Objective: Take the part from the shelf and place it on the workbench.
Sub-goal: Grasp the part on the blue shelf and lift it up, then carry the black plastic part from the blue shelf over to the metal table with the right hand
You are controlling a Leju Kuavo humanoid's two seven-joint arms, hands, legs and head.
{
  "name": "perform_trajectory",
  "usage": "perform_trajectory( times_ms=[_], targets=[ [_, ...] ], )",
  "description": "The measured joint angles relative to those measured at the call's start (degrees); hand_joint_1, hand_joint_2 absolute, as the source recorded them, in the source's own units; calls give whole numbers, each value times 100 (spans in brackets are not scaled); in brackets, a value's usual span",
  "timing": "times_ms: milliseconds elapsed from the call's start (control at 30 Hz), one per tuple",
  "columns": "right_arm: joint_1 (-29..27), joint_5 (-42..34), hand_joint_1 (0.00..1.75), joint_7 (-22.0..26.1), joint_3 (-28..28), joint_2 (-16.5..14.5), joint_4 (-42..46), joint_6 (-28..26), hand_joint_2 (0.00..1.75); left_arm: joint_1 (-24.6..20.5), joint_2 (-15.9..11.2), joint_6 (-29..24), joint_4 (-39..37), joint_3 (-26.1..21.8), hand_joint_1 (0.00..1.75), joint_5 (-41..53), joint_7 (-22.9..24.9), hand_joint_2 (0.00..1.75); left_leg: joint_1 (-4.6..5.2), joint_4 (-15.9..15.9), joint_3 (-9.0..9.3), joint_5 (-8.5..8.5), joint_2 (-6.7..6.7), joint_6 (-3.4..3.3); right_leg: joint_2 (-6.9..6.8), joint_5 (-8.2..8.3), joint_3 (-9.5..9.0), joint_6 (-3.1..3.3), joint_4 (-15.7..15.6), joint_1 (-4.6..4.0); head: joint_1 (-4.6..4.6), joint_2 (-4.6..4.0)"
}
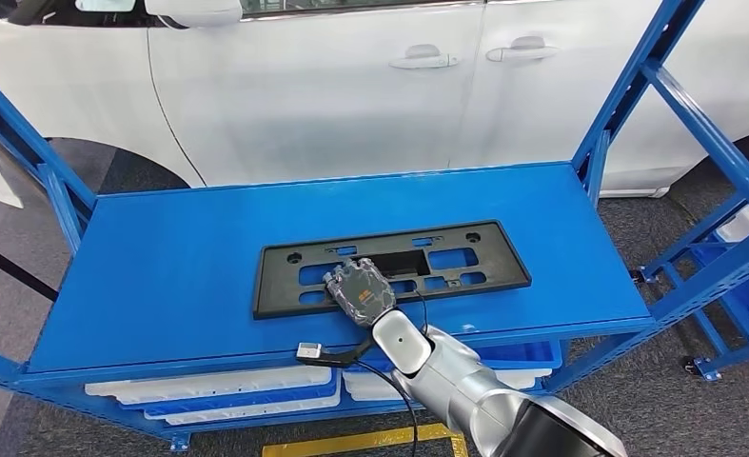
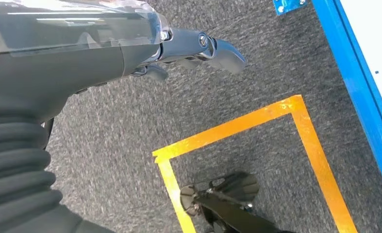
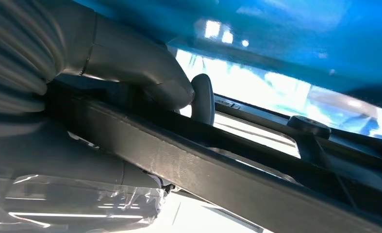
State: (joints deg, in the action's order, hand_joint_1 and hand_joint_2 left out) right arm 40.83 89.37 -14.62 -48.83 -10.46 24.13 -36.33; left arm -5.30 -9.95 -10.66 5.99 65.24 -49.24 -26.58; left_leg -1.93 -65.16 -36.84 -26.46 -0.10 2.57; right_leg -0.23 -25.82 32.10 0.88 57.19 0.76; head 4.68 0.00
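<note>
Nearest the head camera, at the lower right of the frame, the silver right arm [image 1: 465,386] reaches up and left to the near edge of the blue counter [image 1: 161,286]. Its right hand [image 1: 361,293] lies over the lower rail of the black license plate frame [image 1: 465,262], the task's part, which is held just above the centre of the counter with its long side across the picture. In the right wrist view the grey thumb [image 3: 145,73] presses on one face of the frame's rail [image 3: 218,179] while a dark fingertip [image 3: 203,97] hooks round the other side, so the fingers are closed on the frame. Gripping the near rail probably suits a flat, thin part, since an edge is all the fingers can get round.

Behind the counter, a white car [image 1: 332,86] spans the top of the frame. White trays [image 1: 218,386] sit on the lower shelf, partly cut off by the counter's front edge.

The left hand [image 2: 198,48] hangs over grey carpet and a yellow floor marking [image 2: 257,121], its fingers apart and holding nothing.

How far the frame is lifted off the counter is hard to tell; the right wrist view is close and blurred.
</note>
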Motion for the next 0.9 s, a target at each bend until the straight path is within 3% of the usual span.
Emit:
perform_trajectory(
  times_ms=[67, 100, 167, 233, 300, 367, 400, 433, 467, 533, 567, 633, 733, 800, 867, 900],
  targets=[
    [-2, -148, 175, 146, 92, -2, 8, -105, 175, -5, -2, 42, 0, -10, 0, 0, -81, 175, 0, 563, 268, 161, -12, -33, 20, -40, 34, -72, 72, -12, 0, 0],
    [-22, -334, 175, 350, 185, 2, 53, -175, 175, -5, -1, 142, 0, -36, 0, 0, -189, 175, 9, 655, 306, 151, -20, -70, 29, -47, 53, -105, 93, -25, 0, 0],
    [-162, -952, 175, 1114, 507, 46, 374, -261, 175, 4, -3, 492, 0, -181, 0, 1, -514, 175, 20, 648, 290, 144, -28, -166, 39, -47, 77, -164, 97, -30, 0, 0],
    [-415, -1743, 175, 2167, 970, 140, 1063, -289, 175, 4, -6, 781, 0, -426, 0, 1, -806, 175, 13, 661, 284, 156, -26, -243, 37, -150, 134, -221, 228, -11, 0, 0],
    [-633, -2343, 175, 2881, 1423, 249, 1842, -290, 175, -4, -9, 884, 0, -635, 0, 1, -924, 175, 17, 669, 286, 159, -20, -298, 33, -451, 395, -256, 783, 0, 0, 0],
    [-799, -2597, 175, 3070, 1775, 339, 2461, -253, 175, -3, -11, 917, 0, -768, 0, 1, -946, 175, 38, 668, 289, 152, -20, -327, 31, -736, 778, -266, 1533, -1, -1, 0],
    [-876, -2638, 175, 3083, 1906, 376, 2682, -237, 175, 0, -11, 924, 0, -815, 0, 0, -950, 175, 50, 667, 292, 148, -26, -335, 31, -755, 893, -258, 1731, -2, -1, 0],
    [-948, -2648, 175, 3096, 2007, 407, 2851, -228, 175, 3, -11, 927, 0, -853, 0, 0, -951, 175, 61, 667, 297, 147, -34, -339, 31, -658, 896, -238, 1691, -6, -1, 0],
    [-1005, -2646, 175, 3106, 2076, 432, 2980, -225, 175, 6, -11, 927, 0, -883, 0, 0, -952, 175, 72, 667, 304, 146, -42, -340, 32, -478, 792, -204, 1437, -16, -1, 0],
    [-1065, -2644, 175, 3118, 2172, 460, 3192, -223, 175, 3, -8, 928, 0, -931, 0, 0, -955, 175, 99, 662, 309, 140, -49, -330, 24, -106, 434, -105, 650, -61, 0, 0],
    [-1077, -2646, 175, 3119, 2205, 463, 3281, -223, 175, 1, -7, 929, 0, -952, 0, 0, -957, 175, 109, 660, 308, 136, -46, -314, 16, -2, 301, -70, 356, -86, 0, 0],
    [-1105, -2648, 175, 3121, 2257, 472, 3397, -223, 175, 0, -3, 930, 0, -980, 0, 0, -960, 175, 115, 664, 306, 130, -38, -261, 6, 27, 217, -39, 146, -125, 0, 0],
    [-1150, -2664, 175, 3142, 2282, 491, 3492, -228, 175, -3, -10, 931, 0, -989, 0, 4, -963, 175, 104, 615, 299, 67, -28, -173, 1, 73, 180, 16, 60, -89, 0, 0],
    [-1176, -2848, 175, 3334, 2296, 493, 3573, -256, 175, -6, -21, 926, 0, -995, 0, 6, -939, 175, 94, 182, 116, -208, -22, -137, -12, 104, 145, 59, 1, -59, 0, 0],
    [-1267, -3461, 175, 3861, 2336, 511, 3771, -276, 175, 7, -28, 904, 0, -1004, 0, 4, -931, 175, 88, -531, -208, -552, -21, -106, -12, 100, 142, 85, -2, -63, 0, 0],
    [-1341, -3932, 175, 4196, 2358, 536, 3961, -249, 175, 17, -30, 890, 0, -1008, 0, 4, -956, 175, 83, -776, -320, -622, -20, -91, -10, 94, 142, 85, 4, -65, 0, 0]
  ],
)
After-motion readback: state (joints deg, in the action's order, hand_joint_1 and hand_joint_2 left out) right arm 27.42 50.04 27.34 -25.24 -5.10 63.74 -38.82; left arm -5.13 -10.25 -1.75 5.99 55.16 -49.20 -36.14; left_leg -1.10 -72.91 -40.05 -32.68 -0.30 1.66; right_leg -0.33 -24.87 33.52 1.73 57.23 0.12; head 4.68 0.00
